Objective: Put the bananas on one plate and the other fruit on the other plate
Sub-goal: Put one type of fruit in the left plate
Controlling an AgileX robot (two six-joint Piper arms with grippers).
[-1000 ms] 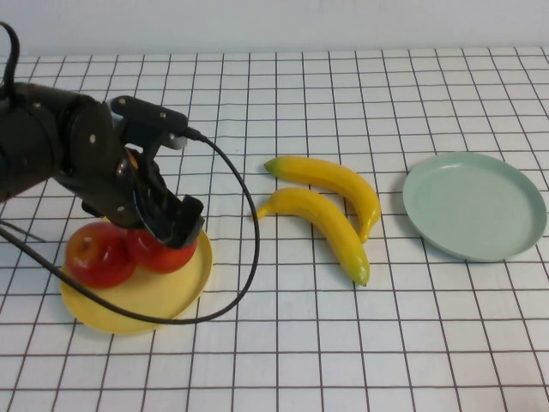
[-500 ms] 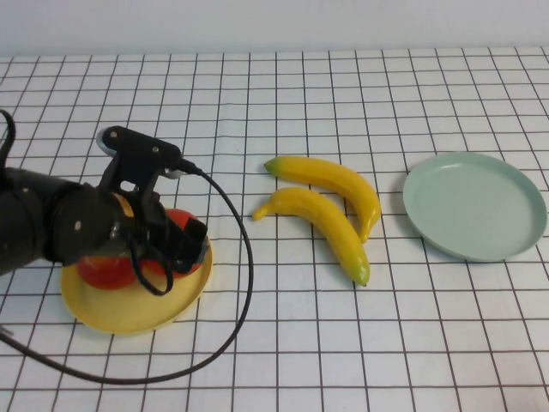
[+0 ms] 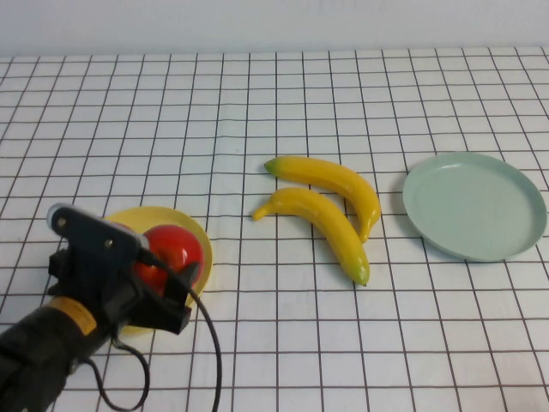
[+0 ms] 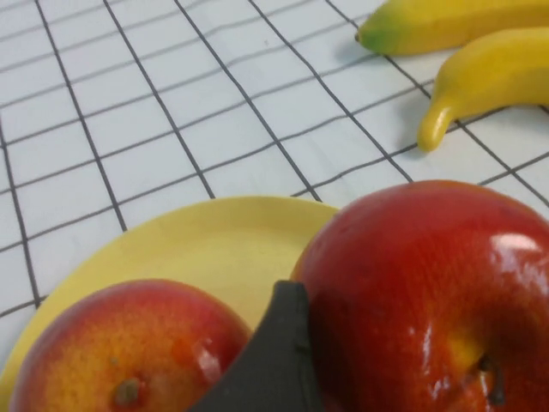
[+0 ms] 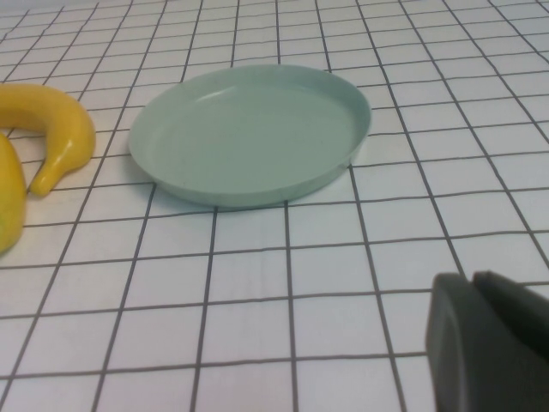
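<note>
Back toward the robot has gone the left gripper (image 3: pixel 176 296), now at the 7 o'clock corner of the worktop (image 3: pixel 274 112), spread wide and holding nothing. Both apples (image 3: pixel 174 251) sit on the yellow plate (image 3: pixel 202 243). Two bananas (image 3: pixel 326 225) lie together in the middle. At 3 o'clock is the green plate (image 3: pixel 474 204). Near it, the right gripper (image 5: pixel 489 343) is pressed together.

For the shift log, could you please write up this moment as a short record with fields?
apples: two on the yellow plate, one clear in the high view, the other in the left wrist view
bananas: two on the table between the plates
green plate: nothing on it
left gripper: open, holding nothing, at the yellow plate's near edge
right gripper: shut, near the green plate
</note>
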